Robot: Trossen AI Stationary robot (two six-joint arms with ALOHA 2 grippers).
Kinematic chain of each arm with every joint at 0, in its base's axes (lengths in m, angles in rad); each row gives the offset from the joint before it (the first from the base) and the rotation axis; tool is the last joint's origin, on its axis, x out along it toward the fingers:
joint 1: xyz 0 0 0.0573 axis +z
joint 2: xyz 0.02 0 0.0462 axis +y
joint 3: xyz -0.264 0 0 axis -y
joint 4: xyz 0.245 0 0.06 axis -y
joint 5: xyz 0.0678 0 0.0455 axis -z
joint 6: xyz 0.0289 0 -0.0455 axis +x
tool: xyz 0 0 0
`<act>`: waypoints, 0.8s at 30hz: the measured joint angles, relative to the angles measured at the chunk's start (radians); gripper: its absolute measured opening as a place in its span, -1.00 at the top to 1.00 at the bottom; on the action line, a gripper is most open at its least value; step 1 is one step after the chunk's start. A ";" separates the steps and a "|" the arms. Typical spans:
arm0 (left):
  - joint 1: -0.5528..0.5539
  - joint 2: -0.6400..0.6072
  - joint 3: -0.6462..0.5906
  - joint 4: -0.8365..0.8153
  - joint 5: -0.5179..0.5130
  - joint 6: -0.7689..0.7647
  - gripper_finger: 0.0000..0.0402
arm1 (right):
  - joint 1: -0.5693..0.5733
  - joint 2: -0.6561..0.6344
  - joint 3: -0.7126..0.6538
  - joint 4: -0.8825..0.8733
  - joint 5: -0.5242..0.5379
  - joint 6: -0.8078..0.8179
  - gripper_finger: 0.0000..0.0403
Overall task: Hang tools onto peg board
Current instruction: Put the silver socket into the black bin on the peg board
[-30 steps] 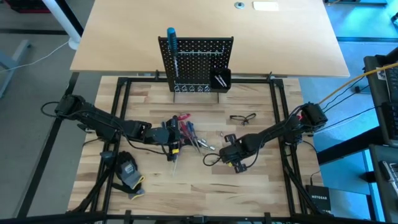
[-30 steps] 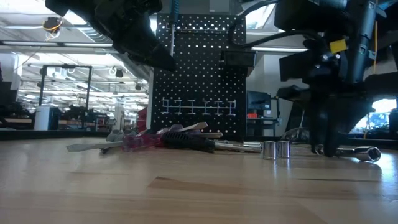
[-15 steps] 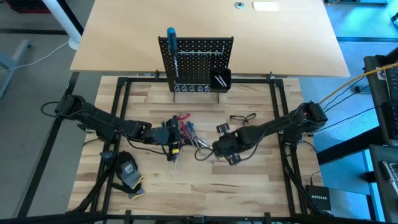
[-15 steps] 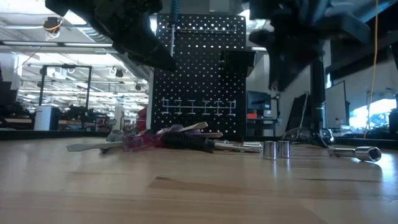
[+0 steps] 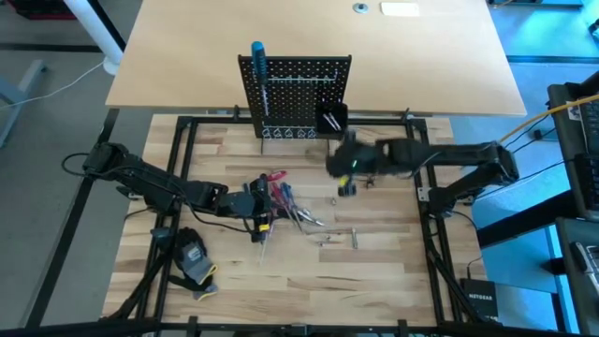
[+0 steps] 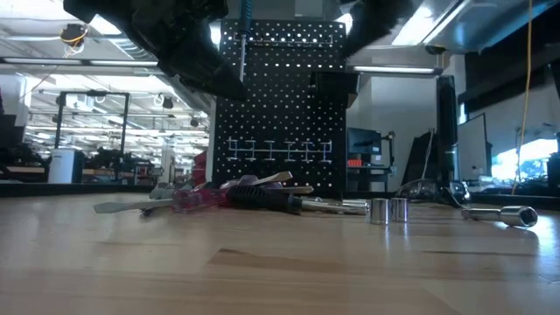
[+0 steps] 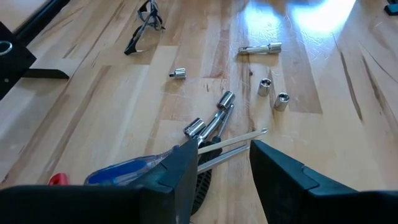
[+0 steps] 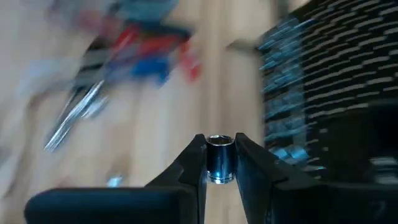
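The black peg board (image 5: 298,89) stands at the table's far middle, with a blue-handled screwdriver (image 5: 257,58) hanging at its left and a small black bin (image 5: 332,120) at its lower right. A pile of tools (image 5: 281,198) with red, blue and black handles lies at mid-table. My left gripper (image 7: 224,155) is open and hovers above this pile, raised clear of it in the low view (image 6: 210,61). My right gripper (image 5: 344,170) is in the air just in front of the bin, shut on a small silver socket (image 8: 219,158). Several loose sockets (image 6: 388,210) and a silver bar (image 6: 500,213) lie on the table. My right gripper pinches the silver socket's round sides (image 8: 219,163) between its two fingertips. The socket stands on end in the hold, its open rim (image 8: 219,139) showing beyond the fingertips. It is lifted clear of the table.
Safety glasses (image 5: 372,178) lie under the right arm. A black-and-yellow glove (image 5: 192,255) lies near the front left. Small silver bits (image 5: 328,239) and a short bar (image 5: 355,238) lie at the front middle. A black metal frame (image 5: 182,178) borders the work area.
My right gripper first went toward the table's left, to the pile's edge. It then rose and swung quickly toward the far edge, to just in front of the peg board's bin. It carried the silver socket clear of the table.
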 joint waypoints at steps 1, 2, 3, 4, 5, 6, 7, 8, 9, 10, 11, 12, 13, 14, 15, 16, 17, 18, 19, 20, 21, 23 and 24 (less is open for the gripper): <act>0.000 0.000 0.000 0.000 0.000 -0.001 0.32 | -0.027 -0.015 0.000 0.038 -0.003 -0.009 0.66; 0.000 0.000 0.000 0.000 0.000 -0.001 0.32 | -0.052 -0.029 0.000 0.075 -0.010 -0.018 0.66; 0.000 0.000 0.000 0.000 0.000 0.000 0.32 | -0.076 -0.040 0.000 0.111 -0.016 -0.023 0.66; 0.000 0.000 0.000 0.000 0.000 0.000 0.32 | -0.101 -0.050 0.000 0.147 -0.025 -0.026 0.66; 0.000 0.000 0.000 0.000 0.000 0.000 0.32 | -0.126 -0.059 0.000 0.176 -0.036 -0.028 0.66; 0.000 0.000 0.000 0.000 0.000 0.000 0.32 | -0.150 -0.065 0.000 0.201 -0.040 -0.030 0.66; 0.000 0.000 0.000 0.000 0.000 -0.001 0.32 | -0.174 -0.066 0.000 0.221 -0.045 -0.029 0.66; 0.000 0.000 0.000 -0.002 0.000 -0.002 0.32 | -0.198 -0.066 0.000 0.242 -0.044 -0.029 0.66; 0.000 0.000 0.000 -0.005 0.000 -0.002 0.32 | -0.220 -0.066 0.000 0.254 -0.045 -0.025 0.66; 0.000 0.000 0.000 -0.006 0.000 -0.002 0.32 | -0.242 -0.064 0.000 0.259 -0.046 -0.021 0.66; 0.000 0.000 0.000 -0.005 0.000 -0.002 0.32 | -0.263 -0.061 0.000 0.267 -0.046 -0.018 0.66; 0.000 0.000 0.000 -0.005 0.000 -0.002 0.32 | -0.281 -0.055 0.000 0.279 -0.046 -0.016 0.66; 0.000 0.000 0.000 -0.005 0.000 -0.002 0.32 | -0.297 -0.052 0.001 0.283 -0.046 -0.012 0.66; 0.000 0.000 0.000 -0.005 0.000 -0.003 0.32 | -0.313 -0.049 0.000 0.278 -0.046 0.002 0.66; 0.000 0.000 0.000 -0.005 0.000 -0.003 0.32 | -0.329 -0.043 -0.001 0.276 -0.047 0.020 0.66; 0.000 0.000 0.000 -0.005 0.000 -0.002 0.32 | -0.339 -0.038 -0.001 0.278 -0.048 0.047 0.65; 0.000 0.000 0.000 -0.005 0.000 -0.003 0.32 | -0.351 -0.035 -0.001 0.274 -0.054 0.075 0.65; 0.000 0.000 0.000 -0.006 0.000 -0.003 0.32 | -0.361 -0.030 -0.001 0.265 -0.056 0.098 0.65; 0.000 0.000 0.000 -0.005 0.000 -0.003 0.32 | -0.368 -0.027 -0.001 0.260 -0.056 0.117 0.65; 0.000 0.000 0.000 -0.004 0.000 -0.003 0.32 | -0.373 -0.022 -0.001 0.257 -0.056 0.131 0.65; 0.000 0.000 0.000 -0.005 0.000 -0.003 0.32 | -0.373 -0.017 -0.001 0.255 -0.056 0.138 0.65; 0.000 0.000 0.000 -0.005 0.000 -0.003 0.32 | -0.373 -0.009 -0.001 0.254 -0.056 0.145 0.65; 0.000 0.000 0.000 -0.003 0.000 -0.003 0.32 | -0.372 -0.006 -0.001 0.256 -0.057 0.145 0.65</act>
